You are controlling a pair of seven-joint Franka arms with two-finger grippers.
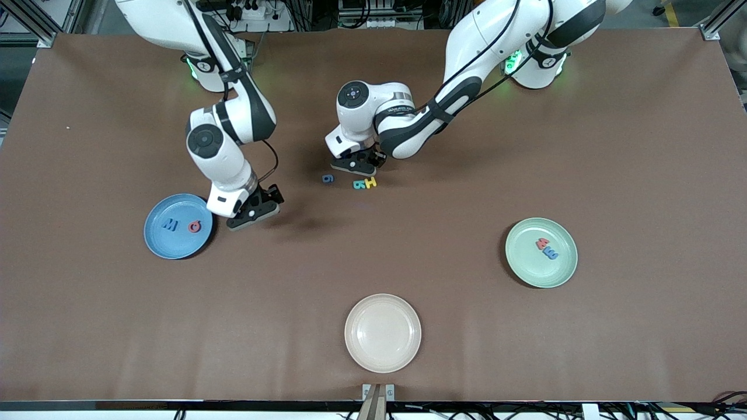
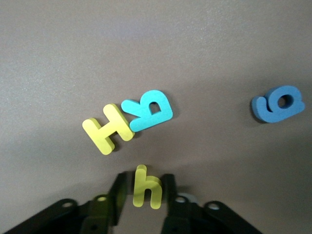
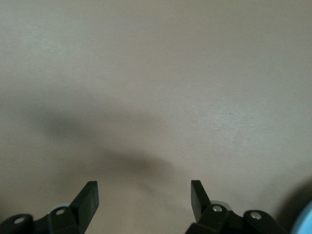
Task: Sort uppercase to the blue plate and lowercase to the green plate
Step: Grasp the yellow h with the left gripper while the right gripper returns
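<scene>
Yellow foam, a small h [image 2: 146, 187], lies between the closing black fingers [image 2: 116, 195] of the left gripper [image 1: 363, 165], on the brown table [image 1: 525, 146]. Near it lie a yellow H [image 2: 108, 128] touching a teal B [image 2: 148, 110], and a blue g [image 2: 279, 103] apart. Spread wide and empty, the right gripper [image 1: 255, 213] hangs over the cloth beside the blue plate [image 1: 159, 242], which bears a blue M [image 1: 170, 224] and red G [image 1: 195, 226]. The green plate [image 1: 563, 271] carries a red piece [image 1: 542, 242] touching a blue m [image 1: 550, 252].

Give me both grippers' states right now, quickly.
Left gripper: closing on the yellow h, over the table by the yellow H and teal B.
Right gripper: open, holding nothing, beside the blue plate.
</scene>
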